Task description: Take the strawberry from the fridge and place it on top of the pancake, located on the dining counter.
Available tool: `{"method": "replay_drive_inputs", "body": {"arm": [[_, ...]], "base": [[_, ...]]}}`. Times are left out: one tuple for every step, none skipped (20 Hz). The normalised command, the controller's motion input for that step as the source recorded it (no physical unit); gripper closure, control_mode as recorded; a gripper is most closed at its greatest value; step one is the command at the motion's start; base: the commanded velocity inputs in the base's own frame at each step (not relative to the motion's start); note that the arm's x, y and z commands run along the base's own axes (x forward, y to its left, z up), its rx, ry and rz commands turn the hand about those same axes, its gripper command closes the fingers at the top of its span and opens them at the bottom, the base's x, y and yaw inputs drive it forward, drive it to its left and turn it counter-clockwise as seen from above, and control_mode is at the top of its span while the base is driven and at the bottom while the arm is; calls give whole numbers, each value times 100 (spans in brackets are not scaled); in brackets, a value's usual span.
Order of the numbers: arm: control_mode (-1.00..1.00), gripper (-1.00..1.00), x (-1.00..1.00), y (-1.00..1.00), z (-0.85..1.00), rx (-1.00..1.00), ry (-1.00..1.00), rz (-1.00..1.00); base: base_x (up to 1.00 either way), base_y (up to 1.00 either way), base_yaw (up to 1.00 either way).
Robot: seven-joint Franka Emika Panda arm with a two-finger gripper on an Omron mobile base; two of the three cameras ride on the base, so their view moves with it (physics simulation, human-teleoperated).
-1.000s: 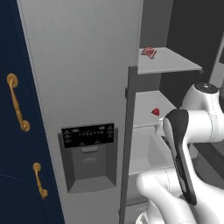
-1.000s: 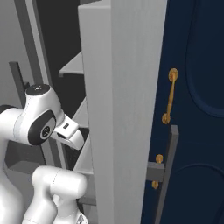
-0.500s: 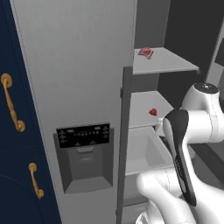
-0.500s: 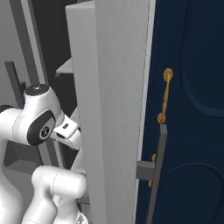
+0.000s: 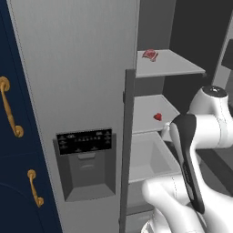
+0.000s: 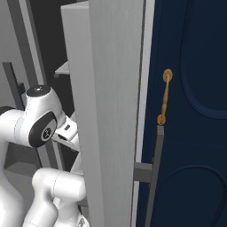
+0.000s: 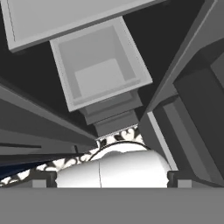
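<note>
Sim kitchen, seen close up against the fridge (image 5: 77, 68) w/ navy cabinets (image 5: 18, 182) at far left – two gold handles (image 5: 8, 107) on them in the left base view. Next over, the shut grey fridge door carries the black dispenser panel (image 5: 84, 140) above its recess. A dark vertical handle (image 5: 127, 145) marks the door edge; right of it the compartment stands open. Top shelf (image 5: 170, 63): a flat pinkish-red meat-like piece (image 5: 149, 55). Middle shelf (image 5: 148, 111): the strawberry (image 5: 157, 117), small and bright red, sitting toward the shelf's right front, apart from the arm. Below that an open grey drawer bin (image 5: 148, 157). White arm (image 5: 200, 132) rises at lower right, elbow beside the shelves.

Right base view: arm at left, a grey fridge door edge-on in the middle, navy cabinet w/ gold handle (image 6: 164, 96) at right.

Hand view looks down at the grey bin (image 7: 98, 72) and the fridge's lower trays. Gripper (image 7: 111, 180) – fingertips (image 7: 40, 180) far apart at both bottom corners, jaws spread wide, nothing between them.
</note>
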Motion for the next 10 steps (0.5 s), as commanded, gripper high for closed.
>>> {"method": "replay_drive_inputs", "body": {"arm": [[-100, -100, 41, -4, 0, 0, 0, 5], [-100, -100, 49, -6, 0, 0, -2, 4], [-100, -100, 60, -10, 0, 0, -2, 4], [-100, -100, 56, -24, 0, 0, -7, 11], [-100, -100, 40, -41, 0, 0, -7, 11], [-100, -100, 51, -26, 0, 0, -3, 15], [-100, -100, 55, -14, 0, 0, -4, 15], [-100, -100, 67, -14, -7, -9, -5, 15], [-100, -100, 66, -6, -12, -17, -7, 16], [-100, -100, 79, -16, -21, -19, 0, 17]], "base": [[0, 0, 0], [0, 0, 0], [0, 0, 0], [0, 0, 0], [0, 0, 0], [0, 0, 0], [0, 0, 0], [0, 0, 0], [0, 0, 0], [0, 0, 0]]}}
